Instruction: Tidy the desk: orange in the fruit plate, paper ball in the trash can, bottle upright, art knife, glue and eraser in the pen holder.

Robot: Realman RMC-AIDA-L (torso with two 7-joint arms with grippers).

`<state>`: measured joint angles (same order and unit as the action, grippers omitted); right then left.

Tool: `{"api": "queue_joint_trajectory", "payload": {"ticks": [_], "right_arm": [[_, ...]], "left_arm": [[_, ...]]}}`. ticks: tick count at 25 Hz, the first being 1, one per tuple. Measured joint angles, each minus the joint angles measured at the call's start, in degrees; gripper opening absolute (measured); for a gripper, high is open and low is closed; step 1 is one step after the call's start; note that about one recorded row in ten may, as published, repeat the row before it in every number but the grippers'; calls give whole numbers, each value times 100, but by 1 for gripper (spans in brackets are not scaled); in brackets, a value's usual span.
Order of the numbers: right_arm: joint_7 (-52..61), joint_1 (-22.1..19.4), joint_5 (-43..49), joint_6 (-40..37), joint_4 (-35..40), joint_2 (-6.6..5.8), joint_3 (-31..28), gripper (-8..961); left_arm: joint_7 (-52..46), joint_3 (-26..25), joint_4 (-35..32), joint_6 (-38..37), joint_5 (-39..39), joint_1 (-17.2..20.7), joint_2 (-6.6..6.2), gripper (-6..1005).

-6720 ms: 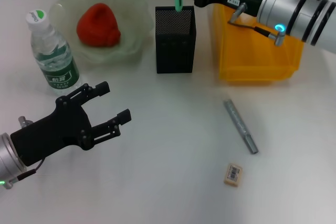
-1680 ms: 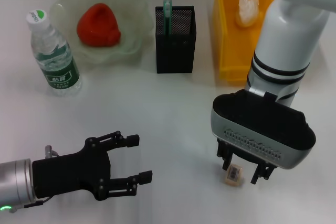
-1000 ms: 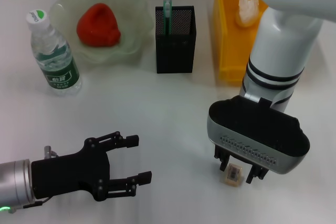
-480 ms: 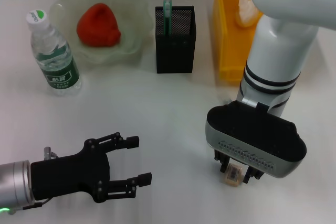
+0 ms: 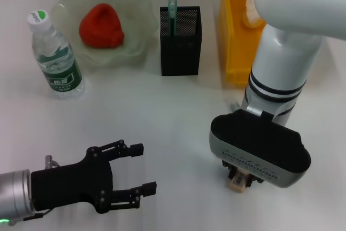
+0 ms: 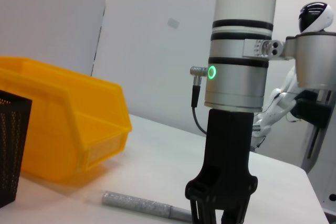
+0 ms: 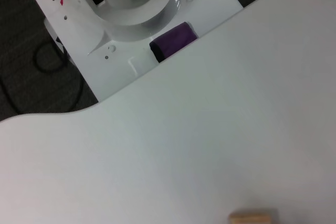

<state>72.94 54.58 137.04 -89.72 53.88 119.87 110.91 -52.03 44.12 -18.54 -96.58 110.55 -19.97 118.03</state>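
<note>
My right gripper [image 5: 241,179] stands straight down at the near right of the table, its fingers closing around the tan eraser [image 5: 237,186]. The eraser also shows in the right wrist view [image 7: 251,217]. The left wrist view shows this gripper [image 6: 218,216] beside the grey art knife [image 6: 140,205], which lies flat. My left gripper [image 5: 135,169] is open and empty at the near left. The green glue stick [image 5: 172,2] stands in the black mesh pen holder [image 5: 181,44]. The reddish orange [image 5: 101,24] sits in the pale green plate [image 5: 138,20]. The bottle [image 5: 54,58] stands upright. The paper ball [image 5: 250,12] lies in the yellow bin [image 5: 232,47].
The yellow bin stands just behind my right arm, and the pen holder is to its left. The art knife is almost wholly hidden under my right arm in the head view. The table's near edge is close to both grippers.
My right gripper came from the pen holder down over the eraser and its fingers are closing in on it. My left gripper drew back toward the near edge, still open.
</note>
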Motion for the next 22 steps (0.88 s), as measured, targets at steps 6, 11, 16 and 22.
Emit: {"api": "queue_joint_trajectory", "payload": {"ticks": [6,11,16,22], "right_arm": [[45,-17,-49,-196,81,1,-159,255],[52,-11,-39,-637,264,-19,-854,253],[52,-20,-6,-752,278,-68,-2238,252],[-29,-160,-35,-708,168,-78,-3699,253]], "left_arm": [[0,0,0,-55,-2,18,-5,843],[0,0,0,-56,-5,13,-17,843],[0,0,0,-55,-9,-3,-17,843],[0,-38,-6,-44,-9,-33,-15,843]]}}
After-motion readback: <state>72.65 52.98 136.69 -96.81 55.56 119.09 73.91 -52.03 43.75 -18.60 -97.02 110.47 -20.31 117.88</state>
